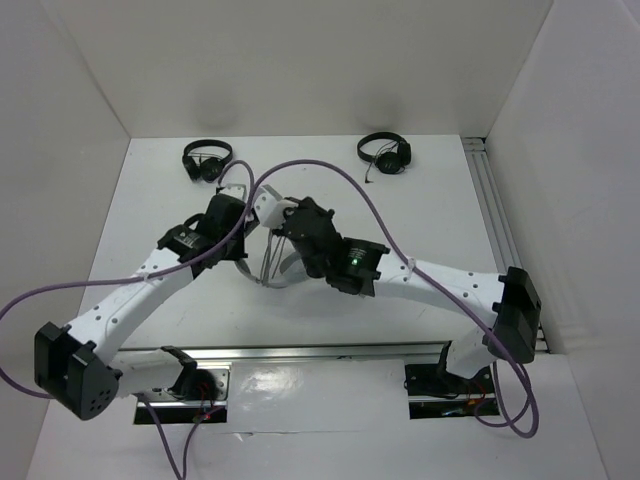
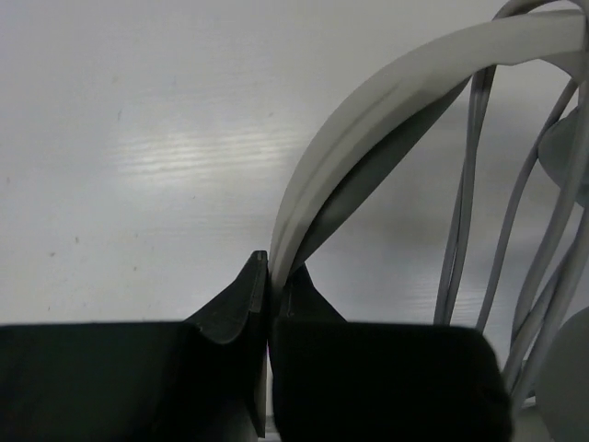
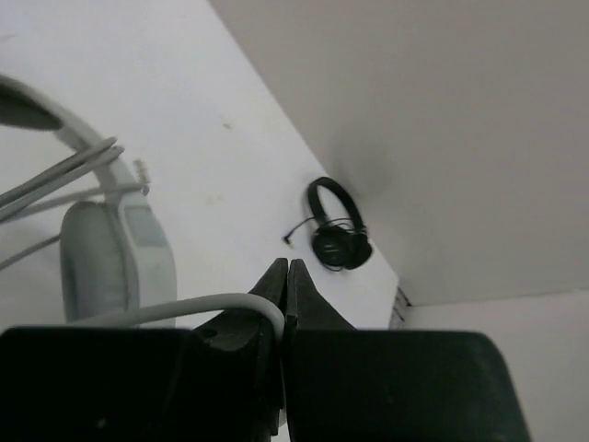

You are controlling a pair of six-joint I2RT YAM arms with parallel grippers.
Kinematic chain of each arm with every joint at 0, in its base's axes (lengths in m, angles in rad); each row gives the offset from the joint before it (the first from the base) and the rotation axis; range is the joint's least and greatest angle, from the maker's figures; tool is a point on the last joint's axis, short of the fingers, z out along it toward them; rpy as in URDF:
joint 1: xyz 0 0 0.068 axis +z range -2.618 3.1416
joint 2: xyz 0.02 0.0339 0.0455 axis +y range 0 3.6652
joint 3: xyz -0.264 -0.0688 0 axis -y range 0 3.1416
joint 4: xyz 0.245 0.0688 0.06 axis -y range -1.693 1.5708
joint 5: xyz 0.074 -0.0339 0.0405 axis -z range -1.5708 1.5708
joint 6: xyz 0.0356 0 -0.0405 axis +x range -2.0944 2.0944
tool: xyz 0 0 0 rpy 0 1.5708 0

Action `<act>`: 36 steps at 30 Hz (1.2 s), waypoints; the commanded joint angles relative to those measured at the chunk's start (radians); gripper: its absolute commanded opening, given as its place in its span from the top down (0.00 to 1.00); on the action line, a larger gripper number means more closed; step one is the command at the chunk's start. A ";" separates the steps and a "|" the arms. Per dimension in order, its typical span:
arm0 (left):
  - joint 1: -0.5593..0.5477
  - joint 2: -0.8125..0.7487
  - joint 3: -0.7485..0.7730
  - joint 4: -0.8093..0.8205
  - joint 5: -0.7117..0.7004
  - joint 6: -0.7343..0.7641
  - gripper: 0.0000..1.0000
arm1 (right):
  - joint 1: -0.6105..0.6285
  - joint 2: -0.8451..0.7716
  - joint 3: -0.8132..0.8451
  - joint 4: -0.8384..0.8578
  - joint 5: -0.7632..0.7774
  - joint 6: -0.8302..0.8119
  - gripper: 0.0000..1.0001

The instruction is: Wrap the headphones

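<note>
Left gripper (image 2: 269,274) has its two dark fingers pressed together on the edge of the wide padded headband of the large white and light-grey over-ear headphones (image 2: 386,101). The band rises from between the fingertips and arches away to the upper right. Just right of that gripper, several strands of the long thin pale cable (image 2: 465,184) hang side by side across the band's arc, over the white table (image 2: 138,138).

The right gripper (image 3: 287,276) is also pinched narrow. A length of the same cable curves in from its left and turns down into the seam between its fingers, so it appears to be clamped there. Left of these fingers lies one big oval grey earcup (image 3: 115,262), with more cable strands running above it. Beyond the fingertips, near the white wall (image 3: 442,110), a pair of small black headphones (image 3: 337,226) lies on the table.

From above, both grippers meet close together at mid-table with the headphones between them. A second black pair (image 1: 207,160) lies beyond the left gripper.
</note>
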 commanded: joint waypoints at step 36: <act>-0.434 -0.169 0.501 -0.271 -0.250 0.108 1.00 | -0.533 0.018 -0.031 0.218 -1.246 0.545 0.93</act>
